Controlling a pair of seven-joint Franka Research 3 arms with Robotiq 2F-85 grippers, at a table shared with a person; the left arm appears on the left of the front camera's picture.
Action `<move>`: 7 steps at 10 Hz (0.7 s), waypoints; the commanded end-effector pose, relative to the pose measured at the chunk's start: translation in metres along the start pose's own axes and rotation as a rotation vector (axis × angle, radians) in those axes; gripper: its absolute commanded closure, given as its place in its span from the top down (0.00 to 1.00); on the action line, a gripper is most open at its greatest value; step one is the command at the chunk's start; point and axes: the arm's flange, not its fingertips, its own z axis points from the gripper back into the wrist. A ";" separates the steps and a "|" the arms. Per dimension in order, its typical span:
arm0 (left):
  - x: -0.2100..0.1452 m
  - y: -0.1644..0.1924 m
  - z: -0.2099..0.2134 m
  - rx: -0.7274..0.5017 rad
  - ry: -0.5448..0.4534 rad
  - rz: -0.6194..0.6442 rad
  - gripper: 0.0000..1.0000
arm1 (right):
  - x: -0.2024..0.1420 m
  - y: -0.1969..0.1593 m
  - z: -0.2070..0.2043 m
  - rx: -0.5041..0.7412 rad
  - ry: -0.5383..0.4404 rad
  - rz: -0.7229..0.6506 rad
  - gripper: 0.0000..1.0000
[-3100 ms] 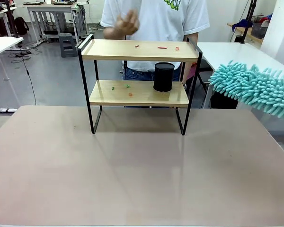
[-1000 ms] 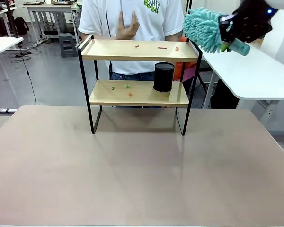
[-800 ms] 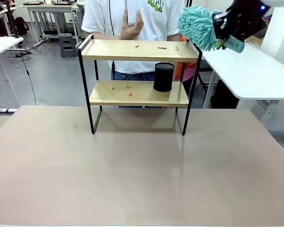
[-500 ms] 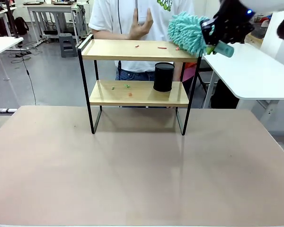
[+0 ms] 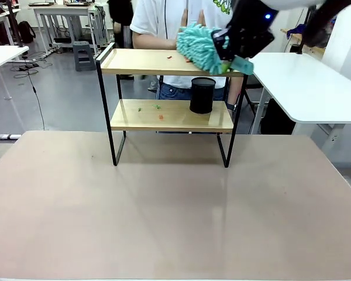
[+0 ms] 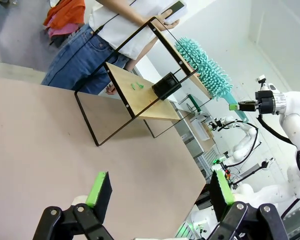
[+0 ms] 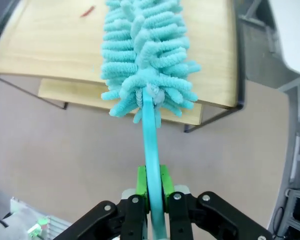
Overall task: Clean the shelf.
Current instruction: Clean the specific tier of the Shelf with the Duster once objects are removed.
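The shelf stands at the far side of the table, its two wooden boards in a black frame. The teal fluffy duster lies over the right part of the top board, and my right gripper is shut on its handle. In the right wrist view the green pads clamp the teal handle, with the duster head over the top board. A red scrap lies on the top board. Small green bits and an orange one lie on the lower board. My left gripper hangs open above the table, well short of the shelf.
A black cup stands on the lower board toward the right. A person stands close behind the shelf, holding a phone. A white table adjoins at the right. The brown tabletop stretches in front of the shelf.
My right gripper has carried the duster left and up, from beyond the shelf's right end onto the top board, covering the red bits there. The person has shifted behind the shelf.
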 end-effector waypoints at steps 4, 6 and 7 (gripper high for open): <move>0.001 -0.002 -0.002 -0.012 -0.022 -0.020 1.00 | 0.013 0.006 -0.001 0.246 0.240 0.383 0.13; 0.001 -0.002 -0.002 -0.012 -0.022 -0.020 1.00 | 0.000 -0.024 0.028 0.454 0.323 0.571 0.13; 0.001 -0.002 -0.002 -0.012 -0.022 -0.020 1.00 | -0.009 -0.046 0.046 0.592 0.367 0.641 0.13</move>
